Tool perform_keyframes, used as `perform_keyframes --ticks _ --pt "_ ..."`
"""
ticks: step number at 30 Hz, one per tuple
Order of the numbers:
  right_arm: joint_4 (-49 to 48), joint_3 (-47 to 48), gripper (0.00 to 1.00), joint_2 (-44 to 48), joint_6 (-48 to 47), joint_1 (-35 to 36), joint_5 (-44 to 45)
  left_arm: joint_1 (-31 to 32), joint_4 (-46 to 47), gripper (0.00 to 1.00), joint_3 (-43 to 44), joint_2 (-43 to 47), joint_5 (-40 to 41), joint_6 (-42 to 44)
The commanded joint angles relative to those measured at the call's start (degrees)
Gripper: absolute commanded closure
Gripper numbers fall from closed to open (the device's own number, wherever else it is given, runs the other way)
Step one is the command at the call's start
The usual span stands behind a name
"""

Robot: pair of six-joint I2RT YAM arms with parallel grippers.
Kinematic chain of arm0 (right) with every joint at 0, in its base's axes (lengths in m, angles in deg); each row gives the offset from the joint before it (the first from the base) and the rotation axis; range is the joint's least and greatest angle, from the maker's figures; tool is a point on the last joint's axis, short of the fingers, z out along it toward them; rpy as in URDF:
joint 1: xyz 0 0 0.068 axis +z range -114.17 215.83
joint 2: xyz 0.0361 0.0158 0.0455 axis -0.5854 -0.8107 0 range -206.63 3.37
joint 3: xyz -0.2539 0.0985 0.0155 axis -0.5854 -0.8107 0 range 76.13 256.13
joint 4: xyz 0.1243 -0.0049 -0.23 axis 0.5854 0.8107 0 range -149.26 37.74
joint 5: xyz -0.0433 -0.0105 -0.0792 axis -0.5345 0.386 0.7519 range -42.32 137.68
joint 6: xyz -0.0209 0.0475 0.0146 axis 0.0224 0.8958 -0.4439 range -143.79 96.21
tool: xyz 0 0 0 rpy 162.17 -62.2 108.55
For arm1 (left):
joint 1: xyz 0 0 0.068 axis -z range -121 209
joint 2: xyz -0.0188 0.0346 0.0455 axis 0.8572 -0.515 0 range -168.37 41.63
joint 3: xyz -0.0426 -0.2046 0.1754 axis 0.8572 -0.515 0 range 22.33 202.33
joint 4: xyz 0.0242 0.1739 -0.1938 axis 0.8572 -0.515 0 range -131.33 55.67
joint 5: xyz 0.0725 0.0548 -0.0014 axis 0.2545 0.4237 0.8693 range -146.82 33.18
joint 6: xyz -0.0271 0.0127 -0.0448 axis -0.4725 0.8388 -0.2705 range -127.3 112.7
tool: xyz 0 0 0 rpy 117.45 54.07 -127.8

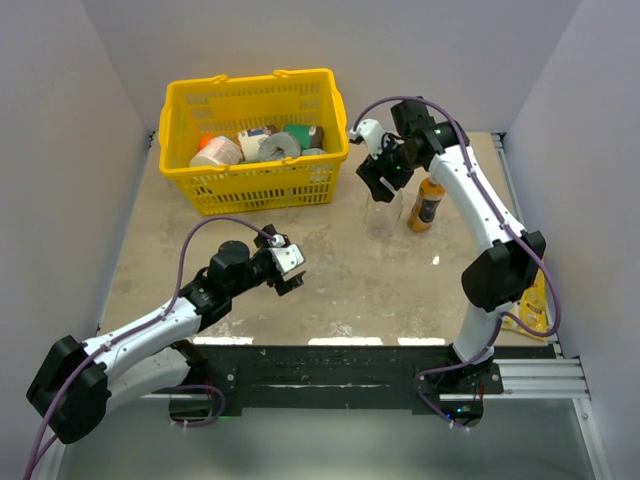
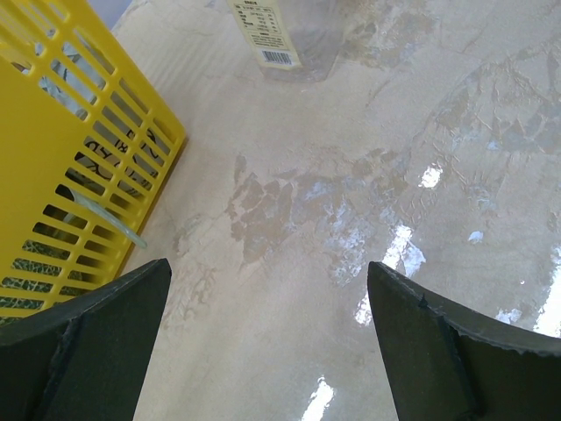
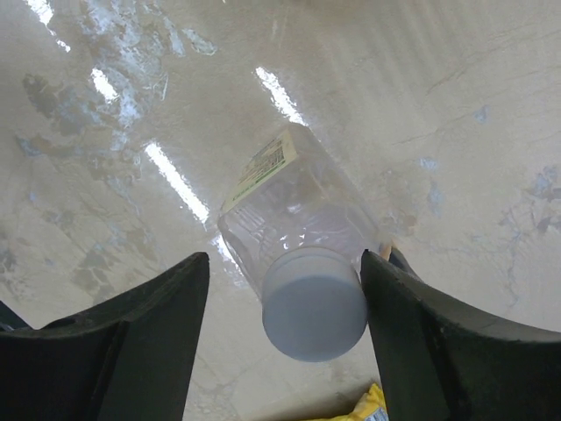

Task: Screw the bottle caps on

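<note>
The clear ribbed bottle [image 1: 383,212] stands upright right of the basket. In the right wrist view it [image 3: 289,206] has a white cap [image 3: 314,303] on its neck. My right gripper [image 1: 380,172] hovers over it, open, its jaws [image 3: 285,259] standing either side of the cap; the right finger is very close to the cap, the left finger apart from it. The orange bottle [image 1: 428,204] with a dark label stands just right of the clear one; its top is hard to see. My left gripper [image 1: 286,262] is open and empty [image 2: 267,265] above bare table. The clear bottle's base [image 2: 294,44] shows far ahead of it.
A yellow basket [image 1: 250,185] holding several containers stands at the back left; its wall [image 2: 53,175] is close on my left gripper's left. A yellow snack packet [image 1: 535,300] lies by the right arm's base and also shows in the right wrist view [image 3: 372,408].
</note>
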Motion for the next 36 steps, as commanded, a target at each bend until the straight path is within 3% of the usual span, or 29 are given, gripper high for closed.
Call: perform_keyframes --ticks 1,6,7,14,18,23,36 --pt "-3.7 0.0 0.22 4.5 2.1 -0.3 -0.6 -0.3 3.0 0.00 1.1 0.4 -1.1 -1.6" --pt "-5.2 0.6 0.20 5.3 2.9 -0.3 -0.9 -0.3 3.1 0.00 1.2 0.1 -1.2 -1.2" --pt "-5.3 0.6 0.13 5.3 3.0 -0.2 -0.8 -0.3 3.1 0.00 1.3 0.1 -1.2 -1.2" --pt "-9.2 0.1 0.05 7.2 6.2 -0.3 0.7 -0.4 2.6 0.00 2.6 -0.2 -0.8 -0.5" --pt "-13.7 1.5 0.01 8.4 11.9 -0.3 5.5 -0.6 1.6 0.00 4.7 -0.5 1.0 0.2" --pt "-17.1 3.6 0.01 10.0 25.1 -0.2 23.0 -1.6 -1.8 0.00 9.8 -1.1 4.1 -1.3" --pt "-19.4 -16.5 0.01 26.8 24.1 -0.2 22.7 -2.4 -6.3 0.00 14.4 -3.0 3.5 -5.0"
